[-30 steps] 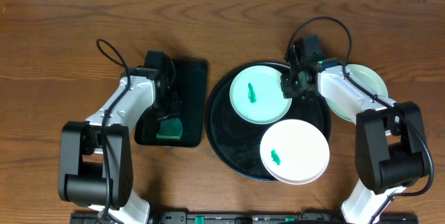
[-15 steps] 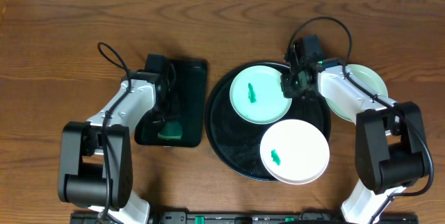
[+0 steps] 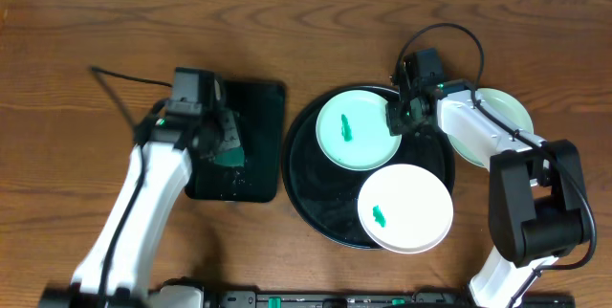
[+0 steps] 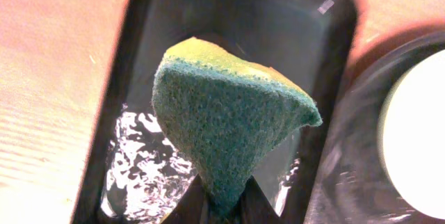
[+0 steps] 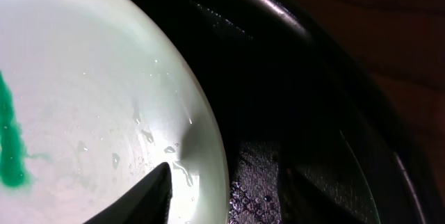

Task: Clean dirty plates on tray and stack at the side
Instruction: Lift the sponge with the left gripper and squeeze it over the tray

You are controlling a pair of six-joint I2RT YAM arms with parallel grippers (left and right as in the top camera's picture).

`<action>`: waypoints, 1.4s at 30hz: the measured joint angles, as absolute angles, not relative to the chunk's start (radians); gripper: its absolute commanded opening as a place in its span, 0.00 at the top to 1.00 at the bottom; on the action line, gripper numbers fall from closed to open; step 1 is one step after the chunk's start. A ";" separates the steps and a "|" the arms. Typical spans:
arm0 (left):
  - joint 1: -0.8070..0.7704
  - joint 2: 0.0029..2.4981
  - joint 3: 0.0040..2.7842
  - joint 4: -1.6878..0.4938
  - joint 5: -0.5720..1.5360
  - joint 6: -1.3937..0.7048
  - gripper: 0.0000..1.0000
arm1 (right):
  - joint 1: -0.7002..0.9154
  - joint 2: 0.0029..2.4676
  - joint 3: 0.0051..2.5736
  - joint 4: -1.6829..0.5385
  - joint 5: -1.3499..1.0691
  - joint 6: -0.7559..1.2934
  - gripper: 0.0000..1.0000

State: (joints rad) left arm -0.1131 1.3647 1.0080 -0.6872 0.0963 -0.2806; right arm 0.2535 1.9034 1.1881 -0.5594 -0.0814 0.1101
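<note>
Left arm has swung up and out since a second ago. It was hunched low over the small tray (image 3: 260, 107), left of the black tray (image 3: 304, 169); now it is raised, with the left end effector (image 4: 221, 197) clamped on the bottom corner of the sponge (image 4: 229, 133). The sponge hangs clear above the small tray's wet floor, green scrub face toward the wrist camera. Right arm has not moved: right end effector (image 3: 400, 117) open at the rim of the smeared mint plate (image 3: 356, 131), which lies in the far half of the black tray. The white plate (image 3: 406, 208) sits in the tray's near-right part, overhanging its rim, smear unwiped. The second mint plate (image 3: 507, 109) rests on the surface just right of the tray, half hidden by the arm. Judgement: sponge pickup done and the right end effector is at the plate, so wiping its smear looks next.
</note>
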 measured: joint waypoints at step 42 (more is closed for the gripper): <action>-0.113 1.329 1.008 -0.708 0.072 -0.280 0.92 | 0.253 1.903 1.188 -0.560 -0.081 0.113 0.99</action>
State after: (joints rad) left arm -0.1131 1.3293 1.0080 -0.7078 0.0715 -0.2802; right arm 0.2535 1.9034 1.1881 -0.5598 -0.0814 0.1131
